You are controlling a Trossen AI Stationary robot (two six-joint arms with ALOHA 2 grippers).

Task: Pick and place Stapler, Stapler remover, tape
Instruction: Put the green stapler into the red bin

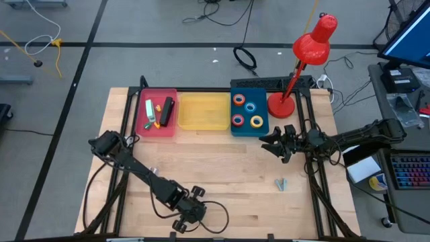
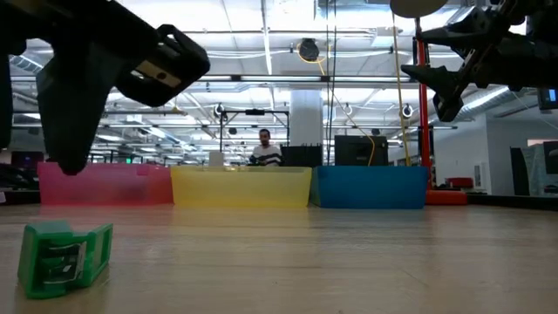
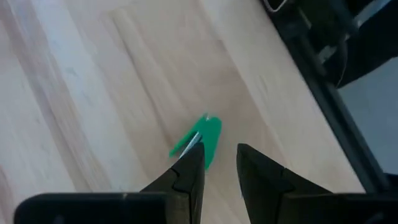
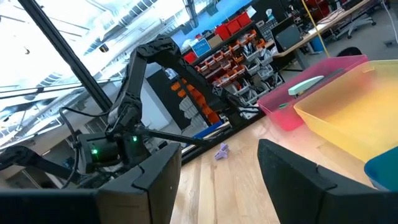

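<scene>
left gripper point(image 3: 221, 171) low centre, fingers slightly apart, empty | right gripper point(image 1: 274, 143) open, idle by blue bin point(image 1: 250, 129) | staple remover point(image 3: 200, 140) probably, lower right in the high view | risk: narrow jaws nudge it away

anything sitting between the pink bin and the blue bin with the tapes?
Yes: the yellow bin sits between the pink bin and the blue bin holding the tape. The high view shows nothing lying in it; the low view shows the same row.

The dark left arm stretches low along the table's near edge, its two-finger left gripper point(image 1: 190, 216) narrowly parted. The dark right arm reaches in from the right side, its right gripper point(image 1: 274, 144) held raised with fingers apart.
</scene>
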